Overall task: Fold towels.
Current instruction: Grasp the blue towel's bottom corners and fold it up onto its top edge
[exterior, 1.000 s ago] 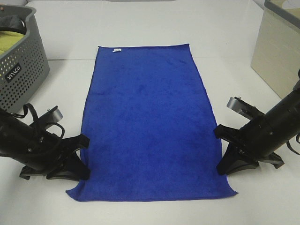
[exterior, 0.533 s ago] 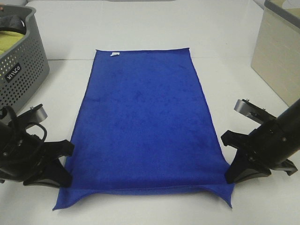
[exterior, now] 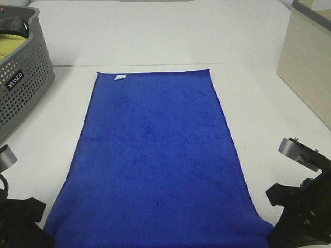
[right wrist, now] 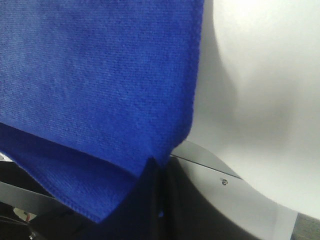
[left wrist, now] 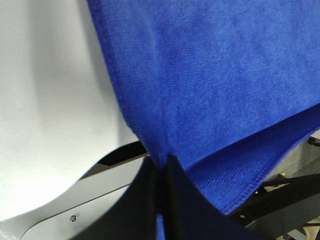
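Note:
The royal-blue towel (exterior: 155, 155) lies lengthwise down the middle of the white table, its small white tag (exterior: 119, 78) on the far short edge. My left gripper (exterior: 31, 230) is at the near left corner and is shut on the towel's hem, as the left wrist view (left wrist: 161, 172) shows with blue cloth (left wrist: 215, 85) pinched between the jaws. My right gripper (exterior: 282, 227) is at the near right corner, shut on the hem; the right wrist view (right wrist: 157, 172) shows the cloth (right wrist: 100, 75) clamped. The near edge hangs past the table front.
A grey perforated basket (exterior: 23, 77) with a yellow-green cloth (exterior: 10, 46) stands at the far left. A beige box (exterior: 310, 62) stands at the far right. The table front edge (left wrist: 75, 200) is close under both grippers.
Both grippers have pulled back toward the near edge with the towel's near corners in them. The whole towel has slid nearer, and its near edge is now off the frame bottom.

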`<state>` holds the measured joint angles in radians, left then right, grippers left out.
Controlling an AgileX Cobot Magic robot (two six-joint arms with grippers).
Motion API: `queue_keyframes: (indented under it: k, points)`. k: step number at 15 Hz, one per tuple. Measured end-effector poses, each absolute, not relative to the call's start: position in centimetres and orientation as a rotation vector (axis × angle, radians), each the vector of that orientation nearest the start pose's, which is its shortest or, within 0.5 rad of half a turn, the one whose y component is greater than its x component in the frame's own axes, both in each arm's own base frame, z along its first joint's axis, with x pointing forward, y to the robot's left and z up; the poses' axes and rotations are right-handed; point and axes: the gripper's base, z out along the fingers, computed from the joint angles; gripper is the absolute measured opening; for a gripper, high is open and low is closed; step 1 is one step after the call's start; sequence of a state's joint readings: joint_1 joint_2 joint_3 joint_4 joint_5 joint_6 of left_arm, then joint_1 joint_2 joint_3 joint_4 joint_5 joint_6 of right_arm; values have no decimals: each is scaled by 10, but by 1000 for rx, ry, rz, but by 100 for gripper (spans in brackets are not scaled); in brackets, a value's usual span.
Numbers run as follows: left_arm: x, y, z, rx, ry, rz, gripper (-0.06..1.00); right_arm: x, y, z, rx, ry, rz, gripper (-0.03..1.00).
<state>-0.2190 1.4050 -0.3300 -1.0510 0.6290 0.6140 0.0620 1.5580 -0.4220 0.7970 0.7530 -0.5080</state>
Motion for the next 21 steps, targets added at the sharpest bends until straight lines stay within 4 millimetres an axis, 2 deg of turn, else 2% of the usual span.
queue_keyframes:
  k: [3, 5, 8, 10, 12, 17, 21]
  points:
    - [163, -83, 149, -110, 2866, -880, 1, 179, 55, 130, 93, 3086, 786, 2]
    - [181, -85, 162, -130, 2792, -858, 1, 204, 56, 144, 38, 3012, 764, 2]
    - [220, -91, 174, -139, 2715, -820, 1, 258, 59, 169, -32, 2916, 754, 2]
    - [254, -98, 182, -127, 2677, -825, 1, 299, 62, 178, -82, 2893, 744, 2]
    - [287, -105, 180, -112, 2663, -816, 1, 340, 65, 184, -121, 2873, 758, 2]
    - [371, -119, 178, -74, 2585, -771, 1, 431, 73, 188, -171, 2797, 785, 2]
    - [432, -108, 179, -119, 2485, -759, 1, 485, 77, 180, -199, 2735, 769, 2]
